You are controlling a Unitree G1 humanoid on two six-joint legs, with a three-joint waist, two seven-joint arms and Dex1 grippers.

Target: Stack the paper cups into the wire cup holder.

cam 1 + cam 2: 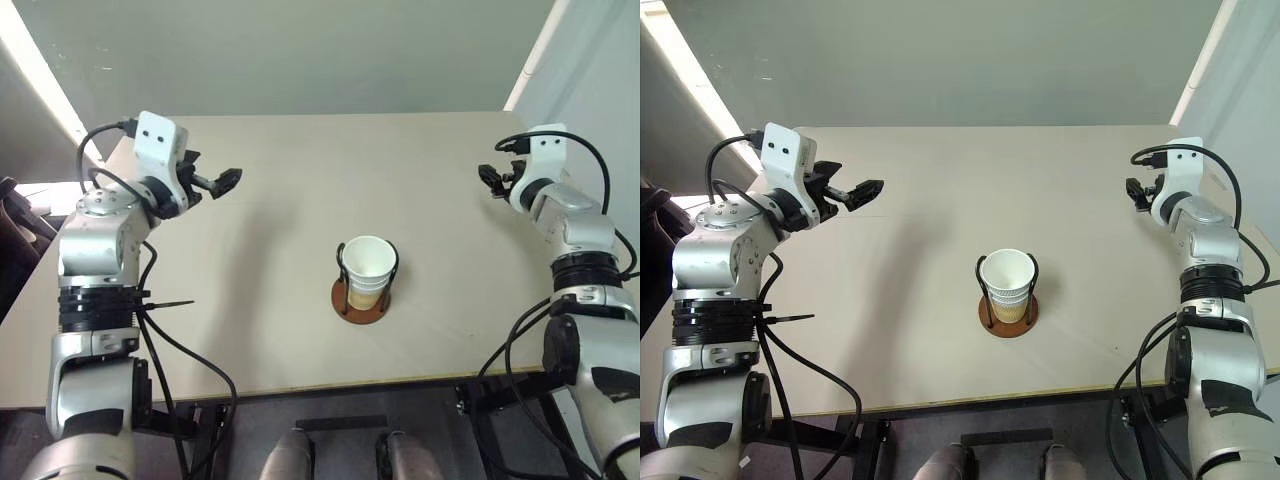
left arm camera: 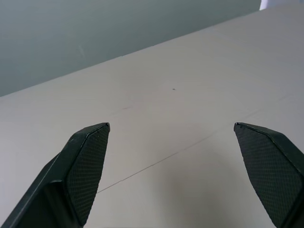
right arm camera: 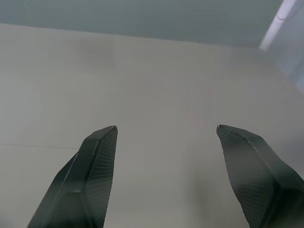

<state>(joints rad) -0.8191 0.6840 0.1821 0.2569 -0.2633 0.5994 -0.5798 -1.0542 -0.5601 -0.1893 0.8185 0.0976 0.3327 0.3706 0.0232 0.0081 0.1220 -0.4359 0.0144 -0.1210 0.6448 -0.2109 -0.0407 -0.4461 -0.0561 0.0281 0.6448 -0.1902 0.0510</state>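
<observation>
Couldn't count the paper cups (image 1: 367,262), since they sat nested inside each other. The wire cup holder (image 1: 360,302) base was mostly hidden under them.

Table (image 1: 300,300): beige top, fills the centre.
Wall (image 1: 300,50): grey-green, at 12 o'clock.
Light (image 1: 35,75): bright strip at 10 o'clock.

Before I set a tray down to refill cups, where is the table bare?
Bare all round the cup holder with its stacked cups: wide patches toward the left tool, the right tool and the far edge. Crowded only mid-table, near the front.
</observation>
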